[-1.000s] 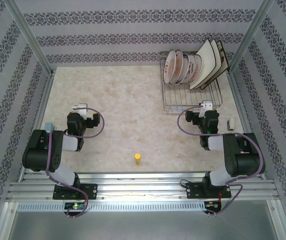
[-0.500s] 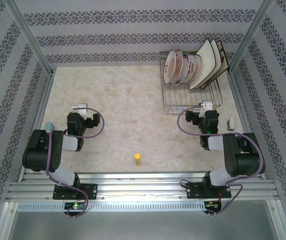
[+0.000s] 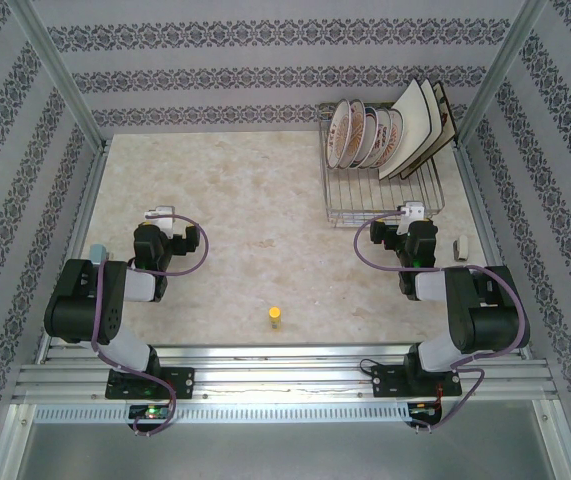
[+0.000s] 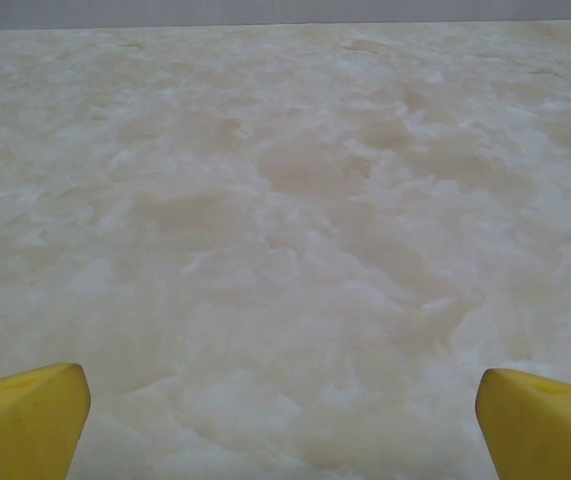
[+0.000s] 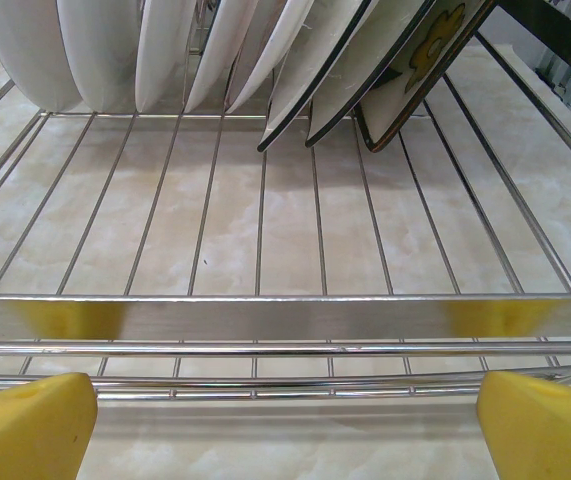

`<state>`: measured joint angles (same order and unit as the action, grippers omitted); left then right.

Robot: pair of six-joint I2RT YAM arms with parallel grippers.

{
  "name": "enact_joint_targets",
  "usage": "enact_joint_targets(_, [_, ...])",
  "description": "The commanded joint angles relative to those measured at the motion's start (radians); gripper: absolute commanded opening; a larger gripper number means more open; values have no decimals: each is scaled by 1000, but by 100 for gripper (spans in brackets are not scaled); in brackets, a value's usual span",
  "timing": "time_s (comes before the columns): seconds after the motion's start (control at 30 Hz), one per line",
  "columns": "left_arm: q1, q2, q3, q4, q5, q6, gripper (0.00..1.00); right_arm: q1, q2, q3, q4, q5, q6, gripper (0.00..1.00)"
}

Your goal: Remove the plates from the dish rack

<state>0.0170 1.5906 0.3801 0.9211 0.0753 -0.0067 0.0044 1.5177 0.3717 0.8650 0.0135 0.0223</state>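
The silver wire dish rack [image 3: 382, 190] stands at the table's back right, its near rail [image 5: 285, 318] close in the right wrist view. Several round white plates with orange-red pattern [image 3: 350, 133] stand upright in it, showing plain backs [image 5: 165, 50] from the wrist. To their right lean square cream plates with dark rims [image 3: 420, 125], one with a flower motif [image 5: 420, 60]. My right gripper [image 3: 412, 212] sits just in front of the rack, open, with yellow fingertips [image 5: 25, 425] wide apart. My left gripper [image 3: 158, 216] rests open over bare table at the left, its fingertips [image 4: 20, 415] holding nothing.
A small yellow object [image 3: 276, 317] stands near the table's front edge between the arms. A small pale item [image 3: 460, 244] lies right of the right arm. Patterned walls and metal posts enclose the marble-look tabletop [image 3: 245, 210].
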Motion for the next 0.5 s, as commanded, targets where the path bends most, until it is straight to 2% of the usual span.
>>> enact_joint_targets(0.0, [5, -1, 15, 5, 14, 7, 100, 5, -2, 16, 28, -3, 3, 98])
enact_joint_targets(0.23, [5, -51, 14, -26, -19, -2, 100, 8, -25, 30, -3, 22, 12, 98])
enact_joint_targets(0.37, [0, -146, 102, -292, -40, -24, 100, 22, -113, 67, -167, 43, 10, 98])
enact_joint_targets(0.47, [-3, -188, 127, -392, -28, -48, 100, 23, -188, 113, -354, 32, 28, 98])
